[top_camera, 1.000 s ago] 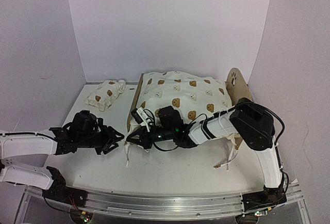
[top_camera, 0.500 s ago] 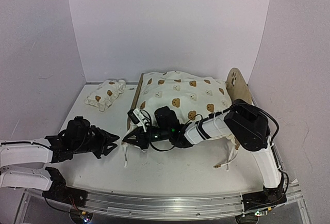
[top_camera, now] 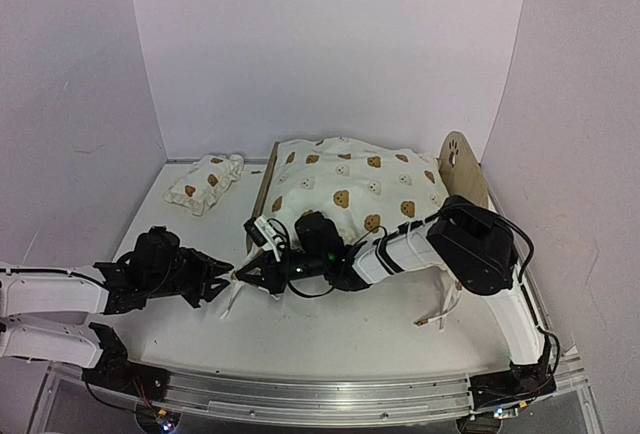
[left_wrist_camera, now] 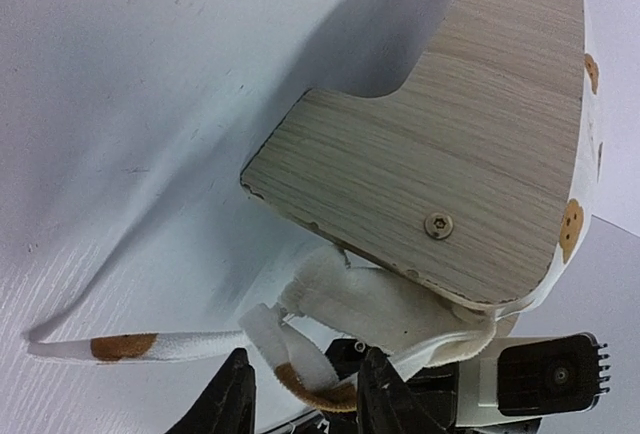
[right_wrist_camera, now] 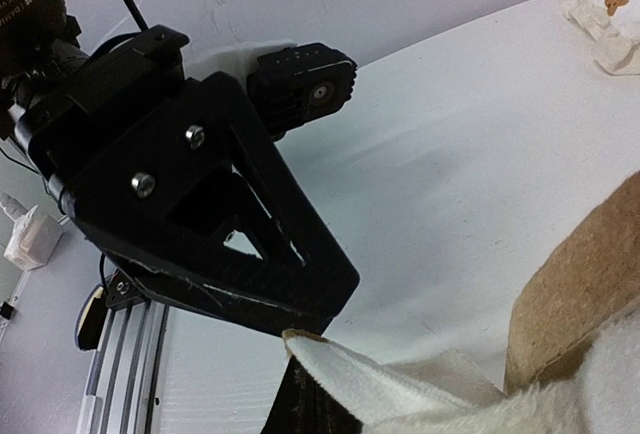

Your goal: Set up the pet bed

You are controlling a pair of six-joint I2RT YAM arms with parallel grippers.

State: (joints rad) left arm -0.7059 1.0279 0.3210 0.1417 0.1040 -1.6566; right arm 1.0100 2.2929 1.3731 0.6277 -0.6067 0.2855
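The pet bed [top_camera: 458, 159] of light plywood stands mid-table, and its paw-print end board [left_wrist_camera: 470, 144] fills the left wrist view. A cream bear-print cushion [top_camera: 345, 189] lies over it. My right gripper [top_camera: 254, 275] reaches across to the bed's near-left corner and is shut on a cushion tie [right_wrist_camera: 370, 386], whose tip sticks out at the right gripper [right_wrist_camera: 305, 379]. My left gripper [top_camera: 224, 276] faces it from the left. The left gripper [left_wrist_camera: 305, 356] stands open, with a loop of the tie [left_wrist_camera: 300, 374] hanging between its fingers.
A small matching bear-print pillow [top_camera: 205, 182] lies at the back left. Another loose tie [top_camera: 440, 306] hangs off the bed's near-right corner. White walls close in the table on three sides. The metal rail [top_camera: 300, 394] runs along the near edge.
My left gripper has stayed at the bed's near-left corner and narrowed its jaws around the tie. The right gripper has drawn the tie a little leftward to meet it.
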